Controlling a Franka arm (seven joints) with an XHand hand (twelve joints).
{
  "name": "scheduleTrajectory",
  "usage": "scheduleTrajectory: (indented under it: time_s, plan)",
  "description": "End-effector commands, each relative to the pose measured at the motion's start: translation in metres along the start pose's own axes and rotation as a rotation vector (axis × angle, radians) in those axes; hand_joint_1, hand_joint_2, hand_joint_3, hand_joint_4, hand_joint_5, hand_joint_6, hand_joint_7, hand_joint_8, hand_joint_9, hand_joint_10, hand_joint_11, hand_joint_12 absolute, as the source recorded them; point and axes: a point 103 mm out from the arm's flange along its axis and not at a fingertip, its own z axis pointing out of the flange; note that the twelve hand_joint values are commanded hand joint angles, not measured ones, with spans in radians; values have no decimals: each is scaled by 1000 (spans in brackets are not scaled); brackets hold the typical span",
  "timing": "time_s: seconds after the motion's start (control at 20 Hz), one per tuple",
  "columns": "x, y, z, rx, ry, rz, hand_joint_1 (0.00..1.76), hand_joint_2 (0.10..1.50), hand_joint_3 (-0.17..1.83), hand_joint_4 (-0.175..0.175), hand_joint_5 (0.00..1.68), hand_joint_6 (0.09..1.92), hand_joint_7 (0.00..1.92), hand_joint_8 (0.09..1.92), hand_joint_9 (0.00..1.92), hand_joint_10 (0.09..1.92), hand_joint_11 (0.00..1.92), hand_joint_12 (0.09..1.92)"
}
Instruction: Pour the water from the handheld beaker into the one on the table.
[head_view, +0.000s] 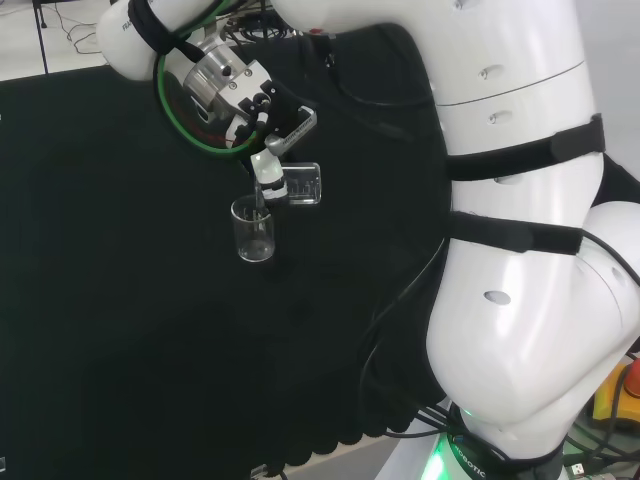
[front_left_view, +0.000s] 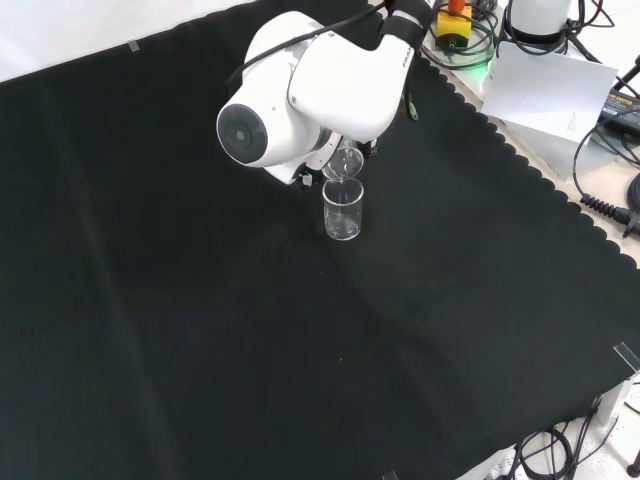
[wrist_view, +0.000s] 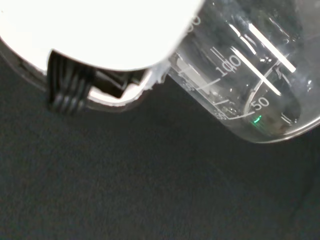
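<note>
A clear glass beaker (head_view: 253, 232) stands upright on the black cloth, seen in the front view as the standing beaker (front_left_view: 342, 210). Just above it my hand (head_view: 262, 112) is curled round a second clear beaker (head_view: 302, 185). That one is tipped almost onto its side, with its mouth over the standing beaker's rim. The front view shows the tipped beaker (front_left_view: 345, 160) right above the standing one, partly behind my arm's white link (front_left_view: 300, 90). Close up in the wrist view, the held beaker (wrist_view: 250, 85) shows white graduation marks beside a white part of the hand (wrist_view: 100, 30). How much water either holds is unclear.
My arm's big white links (head_view: 520, 250) take up the head view's right. The cloth's scalloped edge (front_left_view: 540, 180) runs along the front view's right, with a white sheet (front_left_view: 545, 90), cables (front_left_view: 610, 190) and a red button (front_left_view: 455, 20) beyond it.
</note>
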Motion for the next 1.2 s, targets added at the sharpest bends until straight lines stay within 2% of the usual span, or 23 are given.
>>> scheduleTrajectory:
  time_s: [0.05, 0.55, 1.2]
  plan:
    - [2, -1, -2, 19, -2, 11, 1454, 367, 1138, -175, 1186, 930, 1277, 923, 1500, 726, 1171, 847]
    - [4, -6, -6, 26, -10, 19, 1454, 367, 1139, -175, 1183, 934, 1276, 926, 1499, 730, 1170, 850]
    - [19, -7, -12, 44, -59, 16, 1454, 366, 1143, -175, 1181, 939, 1276, 930, 1499, 732, 1170, 853]
